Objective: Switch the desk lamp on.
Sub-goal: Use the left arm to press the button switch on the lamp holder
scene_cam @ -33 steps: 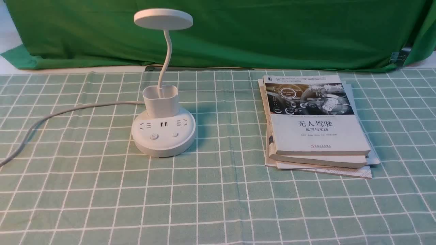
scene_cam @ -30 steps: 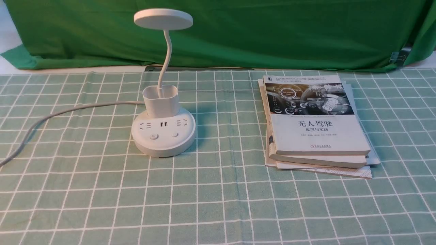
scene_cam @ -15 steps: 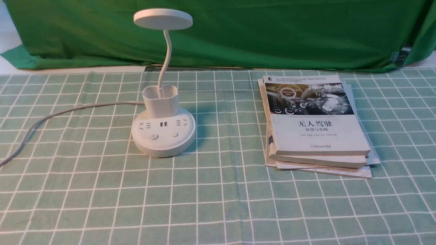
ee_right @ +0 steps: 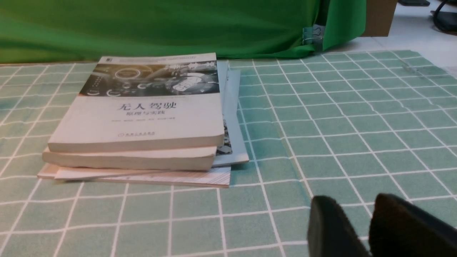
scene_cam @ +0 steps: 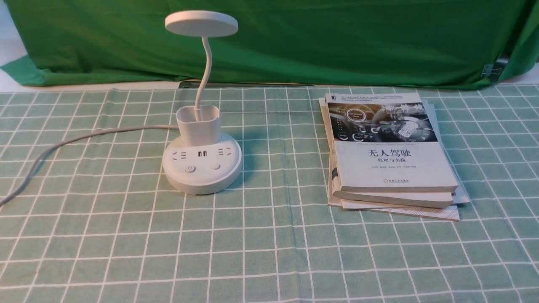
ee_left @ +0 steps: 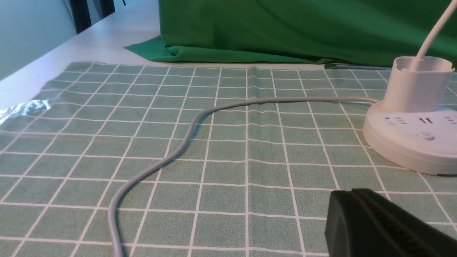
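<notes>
Standing left of the books (scene_cam: 391,155), the desk lamp (scene_cam: 202,179) seemed unlit; jaws of left gripper (ee_left: 385,228) were shut and empty, those of right gripper (ee_right: 371,232) part open.

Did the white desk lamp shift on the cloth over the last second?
No. The white plastic desk lamp sits on the same grid lines of the green checked tablecloth, with the same gap to the stack of books.
</notes>
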